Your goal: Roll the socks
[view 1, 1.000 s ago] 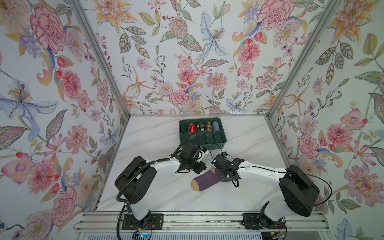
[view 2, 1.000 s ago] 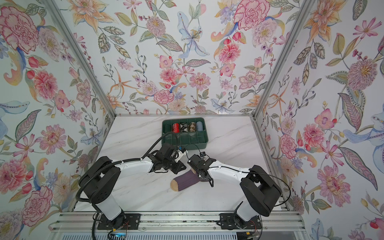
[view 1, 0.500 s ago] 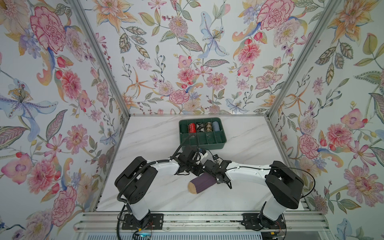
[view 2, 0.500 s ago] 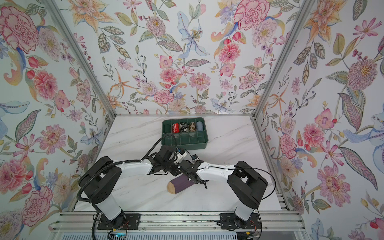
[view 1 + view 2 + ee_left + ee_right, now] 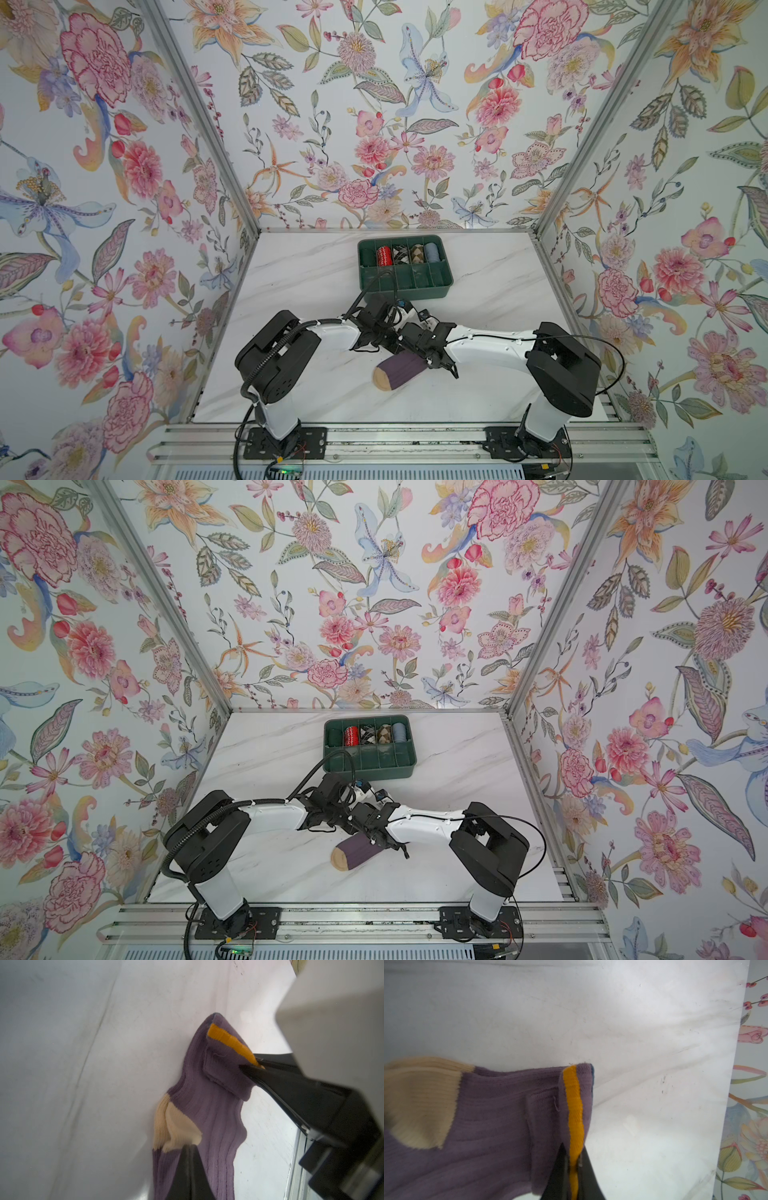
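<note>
Soft, light, floppy socks [image 5: 401, 368] lay near-centre on the table [image 5: 311, 282], right gripper [image 5: 574, 1153] clamped on the orange-striped cuff, left gripper [image 5: 188, 1152] pinched shut on fabric by the tan heel, so I'd say the cuff edge was the spot to hold.

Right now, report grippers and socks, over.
Left gripper shut on the socks at the tan heel. Right gripper shut on the orange-striped cuff. Toe end free on the table. Green tray behind, apart.
</note>
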`<state>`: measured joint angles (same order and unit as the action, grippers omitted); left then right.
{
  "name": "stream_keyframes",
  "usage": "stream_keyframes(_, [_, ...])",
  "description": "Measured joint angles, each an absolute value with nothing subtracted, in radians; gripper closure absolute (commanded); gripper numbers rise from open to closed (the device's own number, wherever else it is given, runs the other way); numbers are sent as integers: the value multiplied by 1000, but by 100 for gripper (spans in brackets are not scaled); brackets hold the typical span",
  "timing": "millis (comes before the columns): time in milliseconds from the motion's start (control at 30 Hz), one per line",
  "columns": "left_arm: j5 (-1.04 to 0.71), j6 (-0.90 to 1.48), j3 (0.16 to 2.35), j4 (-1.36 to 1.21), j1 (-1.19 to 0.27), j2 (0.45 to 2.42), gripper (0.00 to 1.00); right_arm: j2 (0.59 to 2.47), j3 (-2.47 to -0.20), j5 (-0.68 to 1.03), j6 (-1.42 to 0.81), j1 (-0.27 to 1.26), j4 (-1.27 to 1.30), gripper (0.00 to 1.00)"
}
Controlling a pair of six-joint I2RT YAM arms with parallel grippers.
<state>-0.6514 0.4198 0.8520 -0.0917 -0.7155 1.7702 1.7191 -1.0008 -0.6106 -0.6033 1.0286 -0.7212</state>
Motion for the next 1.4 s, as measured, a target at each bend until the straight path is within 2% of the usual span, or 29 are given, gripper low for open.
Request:
stream_keyframes(333, [-652, 420, 852, -92, -715, 1798, 100, 1765, -1033, -615, -602, 1068, -722, 98])
stream_keyframes(767, [-652, 420, 852, -99, -715, 1811, 100, 1796, -1051, -612, -595, 1090, -724, 84])
stream_keyframes(900, [-652, 419, 852, -99, -715, 1813, 100, 1795, -1050, -585, -580, 1090, -706, 80])
stream_keyframes(1200, [-651, 418, 852, -99, -715, 1814, 100, 1747, -1007, -516, -548, 1078, -633, 78])
stream_keyframes(1400, [-651, 412, 857, -96, -715, 1816, 100, 1676, -942, -416, -523, 1029, -546, 74])
